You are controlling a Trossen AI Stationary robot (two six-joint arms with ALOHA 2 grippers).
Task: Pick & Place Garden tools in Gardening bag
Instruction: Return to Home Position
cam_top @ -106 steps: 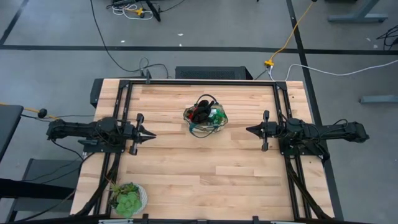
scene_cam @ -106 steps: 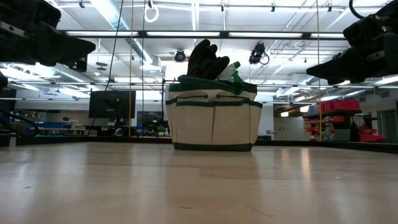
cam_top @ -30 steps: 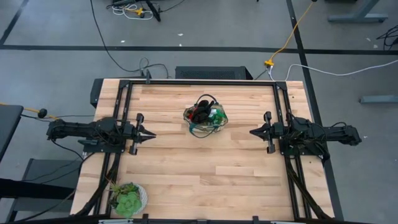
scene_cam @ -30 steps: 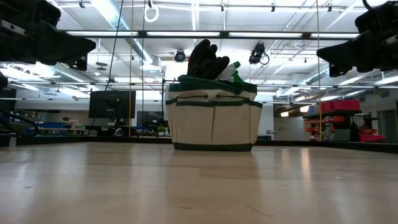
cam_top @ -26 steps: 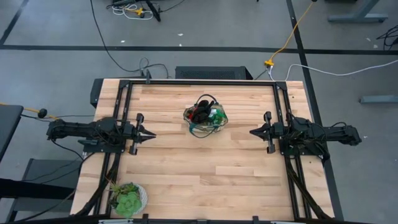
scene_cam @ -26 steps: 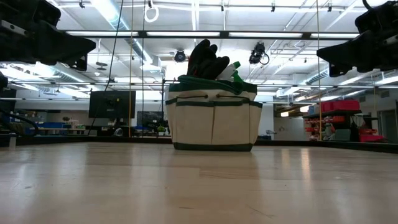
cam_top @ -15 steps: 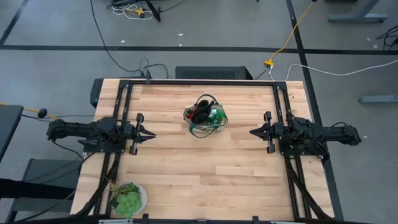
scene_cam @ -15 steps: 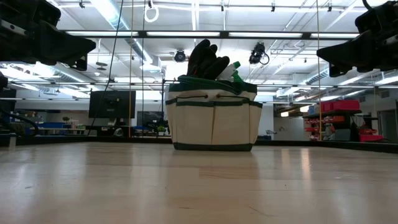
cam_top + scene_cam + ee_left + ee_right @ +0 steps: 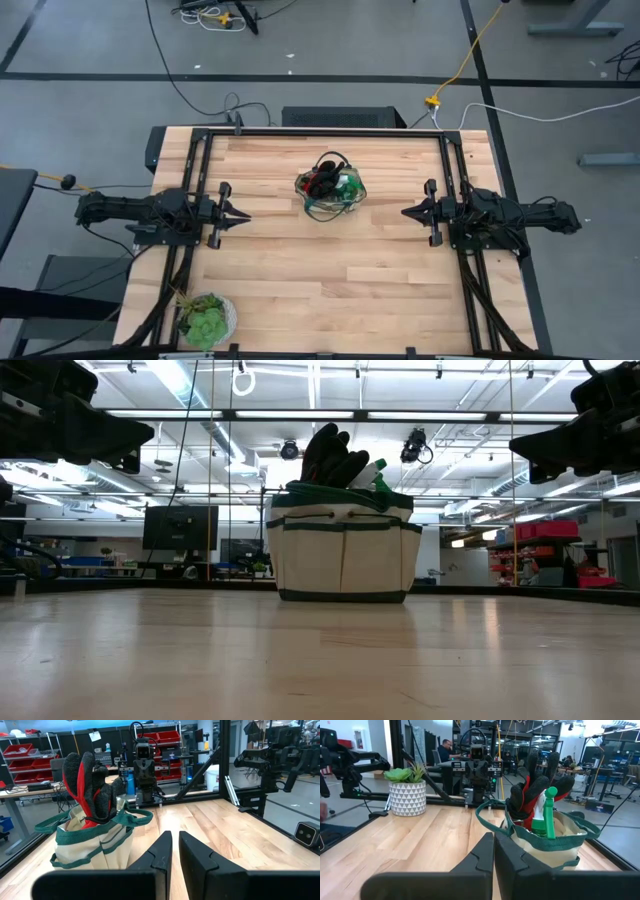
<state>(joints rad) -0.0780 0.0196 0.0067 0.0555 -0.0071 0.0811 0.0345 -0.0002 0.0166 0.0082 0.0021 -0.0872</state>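
At the middle of the wooden surface (image 9: pixel 330 280) the gardening bag (image 9: pixel 330 192) stands upright, in the same spot as in every earlier view. The red-and-black gloves (image 9: pixel 333 455) stick up out of its top, with the green spray bottle (image 9: pixel 547 815) beside them, its green nozzle showing over the rim. The left gripper (image 9: pixel 243 217) hangs above the surface's left side, well apart from the bag and pointing toward it. Its fingers are drawn in to a thin slit and hold nothing, and it has not shifted over the last few seconds. The right gripper (image 9: pixel 405 213) hangs above the right side, pointing at the bag, fingers pressed together and empty. Compared with three and a half seconds ago it sits slightly farther from the bag and a little higher in the low view; over the last second it has not moved. A succulent (image 9: pixel 205 320) in a pale pot sits at the near left corner, unchanged.
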